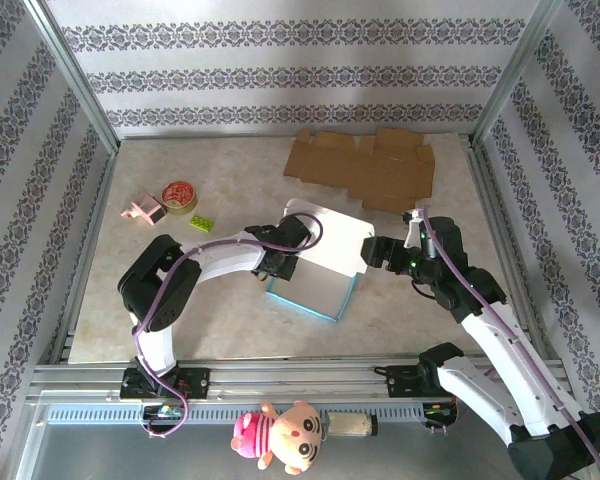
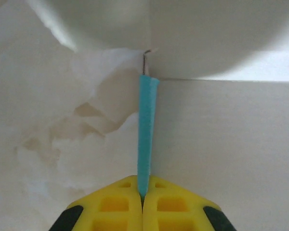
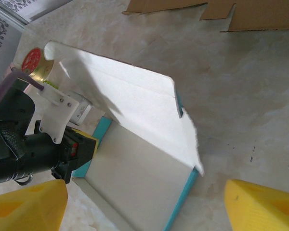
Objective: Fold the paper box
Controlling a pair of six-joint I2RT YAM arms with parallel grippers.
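Note:
The paper box (image 1: 315,270), white inside and teal outside, lies half-formed in the middle of the table, its lid flap (image 1: 330,238) raised toward the back. My left gripper (image 1: 278,262) is at the box's left side. In the left wrist view its yellow fingers (image 2: 120,202) are shut on the teal side wall (image 2: 147,130), which stands edge-on between them. My right gripper (image 1: 380,250) hovers just right of the box, open. Its yellow fingertips (image 3: 265,207) frame the box floor (image 3: 135,168) from above, touching nothing.
A flat brown cardboard sheet (image 1: 365,165) lies at the back. A red tape roll (image 1: 179,196), a pink object (image 1: 142,210) and a small green brick (image 1: 201,223) sit at the left. A plush doll (image 1: 280,435) hangs off the front rail.

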